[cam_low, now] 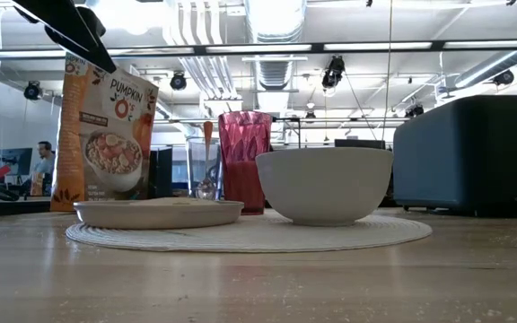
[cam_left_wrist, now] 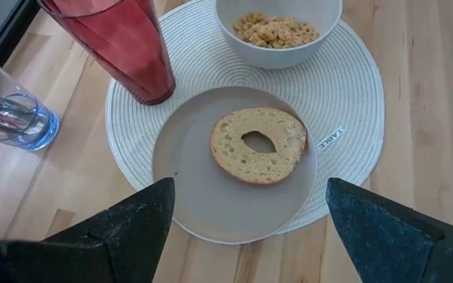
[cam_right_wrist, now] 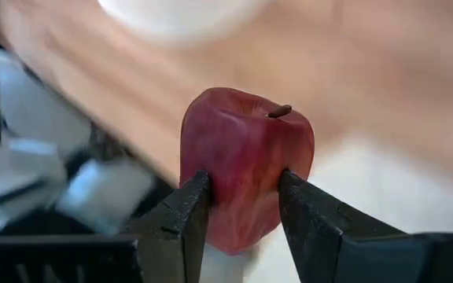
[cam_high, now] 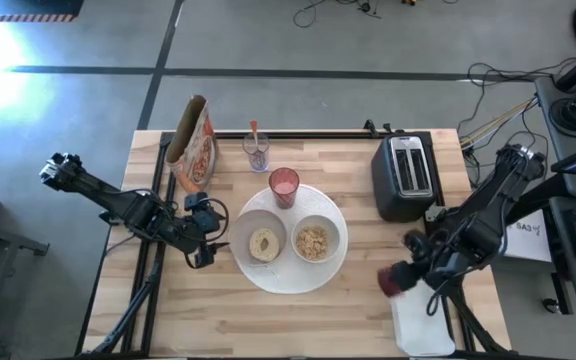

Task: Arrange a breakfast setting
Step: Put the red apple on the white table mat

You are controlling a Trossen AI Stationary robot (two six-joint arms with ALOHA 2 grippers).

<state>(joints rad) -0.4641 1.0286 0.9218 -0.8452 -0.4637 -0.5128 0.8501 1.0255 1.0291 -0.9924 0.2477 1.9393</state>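
Note:
A round white woven placemat (cam_high: 290, 278) lies mid-table. On it stand a shallow white bowl (cam_left_wrist: 203, 196) with a bagel half (cam_left_wrist: 259, 145), a deeper white bowl (cam_high: 314, 241) of cereal (cam_left_wrist: 277, 30), and a pink tumbler (cam_high: 284, 186). An orange-handled spoon (cam_high: 254, 133) stands in a clear glass (cam_high: 257, 153) behind them. My left gripper (cam_high: 208, 244) is open and empty at the placemat's left edge, above the bagel bowl's side. My right gripper (cam_high: 400, 278) is shut on a red apple (cam_right_wrist: 246, 165) near the table's right near corner. My right gripper pinches the apple between its two fingers, one on each opposite flank (cam_right_wrist: 204, 185), about halfway down the fruit. The stem (cam_right_wrist: 280, 112) shows at the apple's upper end, beyond the fingertips. The apple looks clear of the table.
A cereal bag (cam_high: 192, 143) stands at the far left, also showing in the low view (cam_low: 104, 130). A black toaster (cam_high: 405, 175) stands at the far right. A white rectangular tray (cam_high: 424, 326) lies at the near right edge, just below the held apple.

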